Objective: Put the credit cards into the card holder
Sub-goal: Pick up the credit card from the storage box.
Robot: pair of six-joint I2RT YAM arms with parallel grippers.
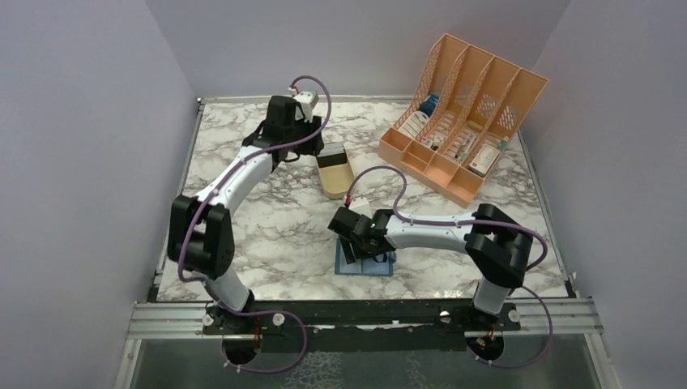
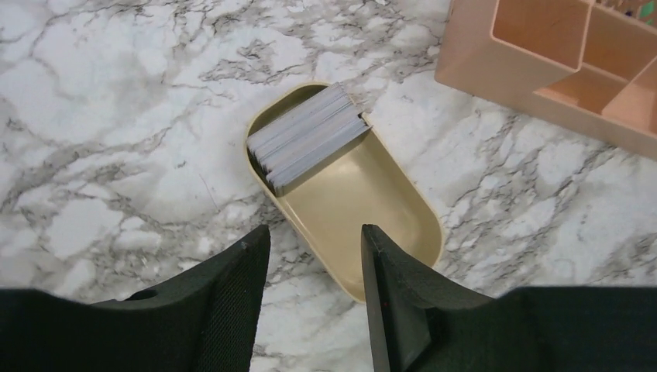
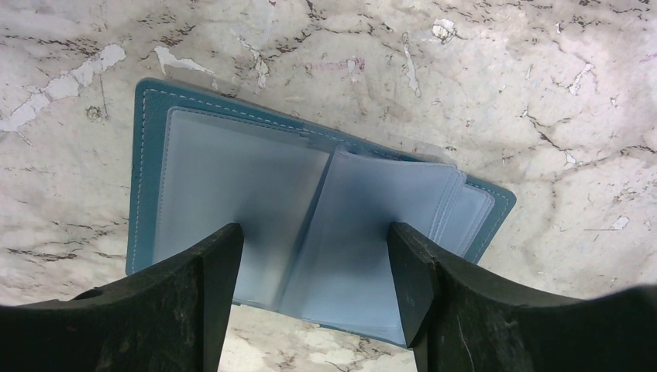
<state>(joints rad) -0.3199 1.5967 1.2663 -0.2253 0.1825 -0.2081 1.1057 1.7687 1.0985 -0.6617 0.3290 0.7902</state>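
Left gripper (image 2: 314, 239): fingers apart, nothing between them; we judge it is opened like this to come down on one card.
Credit cards (image 2: 306, 138): a tight stack leaning in the far end of the tan oval tray (image 2: 387, 225); it lies ahead of the left fingertips, in line with their gap, and apart from both.
Right gripper (image 3: 314, 242): fingers spread wide, nothing clamped.
Card holder (image 3: 225, 178): open on the marble table (image 3: 542, 93), pale blue pockets facing up; its fold lies in the gap between the right fingers, one page under each finger; we cannot tell if the tips touch it.
Reason for placement: we think the right fingers straddle the holder to pin it open, so a pocket can receive a card.
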